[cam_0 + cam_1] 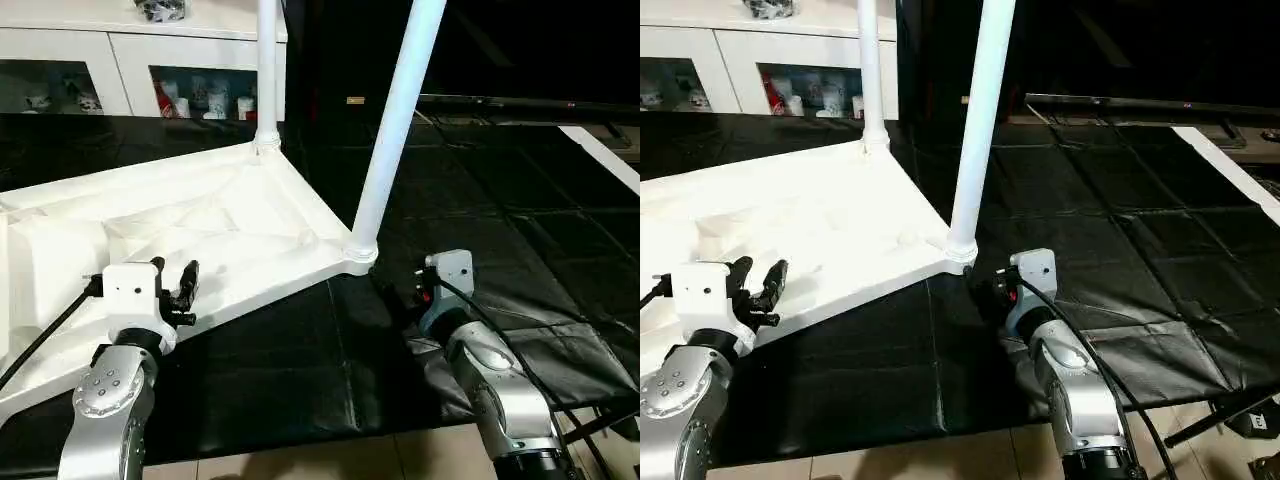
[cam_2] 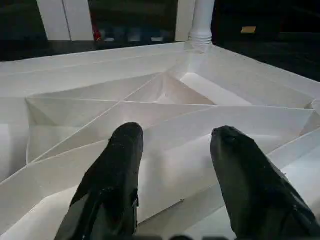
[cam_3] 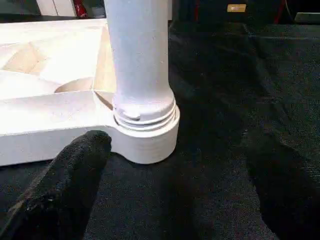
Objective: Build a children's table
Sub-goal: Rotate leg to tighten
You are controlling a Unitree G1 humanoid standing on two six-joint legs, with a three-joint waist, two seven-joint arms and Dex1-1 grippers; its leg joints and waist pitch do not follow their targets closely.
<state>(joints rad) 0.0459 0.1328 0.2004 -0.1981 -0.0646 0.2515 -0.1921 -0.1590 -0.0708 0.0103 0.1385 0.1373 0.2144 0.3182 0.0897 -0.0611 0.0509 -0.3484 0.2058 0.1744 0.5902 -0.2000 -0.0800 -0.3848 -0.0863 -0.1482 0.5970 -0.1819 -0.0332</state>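
Now we hold our left tool [image 1: 186, 290] half-spread over the top's [image 1: 230, 225] ribs, our right tool [image 3: 170, 185] wide apart near a leg [image 1: 392, 130].

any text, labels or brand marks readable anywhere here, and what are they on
No text can be read in any view.
Yellowish tag on the dark furniture behind the mat: too blurred to read.
Printed items behind the cabinet's glass doors: too small to read.
Table top underside, the two fitted legs and both wrist camera housings: no markings visible.
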